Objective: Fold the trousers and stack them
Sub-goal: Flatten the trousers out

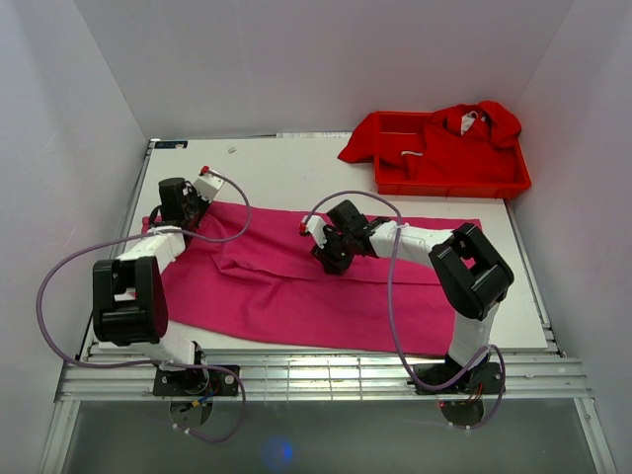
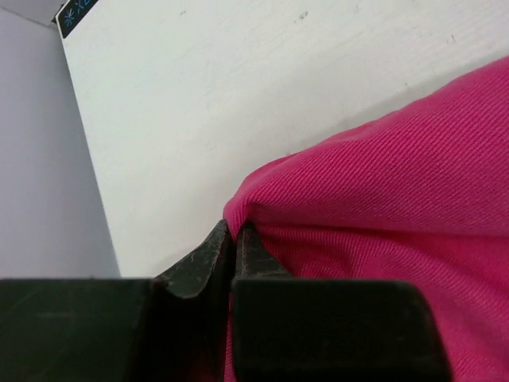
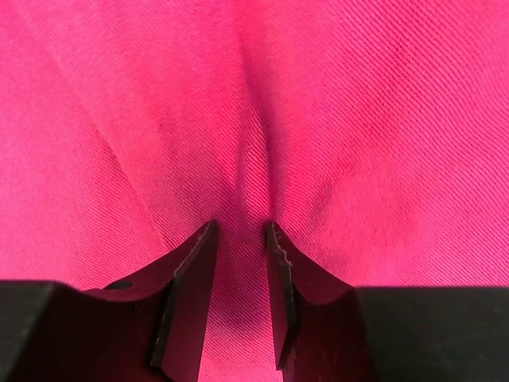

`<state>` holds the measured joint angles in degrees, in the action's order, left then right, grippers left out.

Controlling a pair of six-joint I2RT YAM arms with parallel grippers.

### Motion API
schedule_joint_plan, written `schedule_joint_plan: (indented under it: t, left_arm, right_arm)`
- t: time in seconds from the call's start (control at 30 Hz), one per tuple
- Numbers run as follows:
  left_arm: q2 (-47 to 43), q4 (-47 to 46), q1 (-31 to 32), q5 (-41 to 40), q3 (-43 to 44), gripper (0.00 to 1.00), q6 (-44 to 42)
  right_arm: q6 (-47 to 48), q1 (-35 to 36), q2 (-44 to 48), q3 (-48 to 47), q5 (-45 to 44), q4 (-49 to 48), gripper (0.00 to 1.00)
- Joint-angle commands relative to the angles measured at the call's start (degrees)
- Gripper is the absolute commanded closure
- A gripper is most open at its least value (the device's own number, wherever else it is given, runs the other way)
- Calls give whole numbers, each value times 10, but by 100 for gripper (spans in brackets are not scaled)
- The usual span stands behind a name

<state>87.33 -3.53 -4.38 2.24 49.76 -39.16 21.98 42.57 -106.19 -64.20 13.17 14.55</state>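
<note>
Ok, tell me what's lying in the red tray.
Red clothing lies heaped in the tray, one piece spilling over a rim onto the table. Whatever lies beneath the clothing is hidden.

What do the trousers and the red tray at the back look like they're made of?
Trousers: soft woven cloth, matte; the wrist views show a fine diagonal twill rib and soft creases. The fibre cannot be told. Tray: probably rigid moulded plastic, judging by its smooth, slightly shiny red walls and straight rim.

Probably a robotics lab: plain white walls (image 1: 326, 59) box in a table (image 1: 286, 173) edged by aluminium rails (image 1: 326, 377).
</note>
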Motion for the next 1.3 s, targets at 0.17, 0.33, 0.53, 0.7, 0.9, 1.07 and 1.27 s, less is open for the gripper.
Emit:
schedule_joint_plan:
  t: [0.17, 0.33, 0.53, 0.7, 0.9, 1.07, 1.27]
  left_arm:
    - [17, -217, 23, 45, -32, 44, -155]
    - [-23, -116, 14, 14, -25, 2, -125]
    - [-17, 185, -70, 81, 94, 4, 44]
    - [54, 292, -142, 141, 148, 6, 100]
    - [213, 410, -237, 302, 313, 5, 159]
    - [289, 492, -251, 443, 394, 2, 176]
    - [348, 498, -251, 558, 423, 2, 229]
  right_arm:
    - [44, -46, -47, 75, -56, 207, 64]
    - [56, -64, -30, 73, -54, 224, 64]
    - [80, -93, -9, 74, -48, 246, 64]
    - [83, -97, 7, 48, 8, 264, 64]
    - [89, -99, -1, 23, 22, 273, 63]
    - [96, -101, -3, 26, 25, 276, 63]
    - [96, -103, -6, 25, 26, 279, 63]
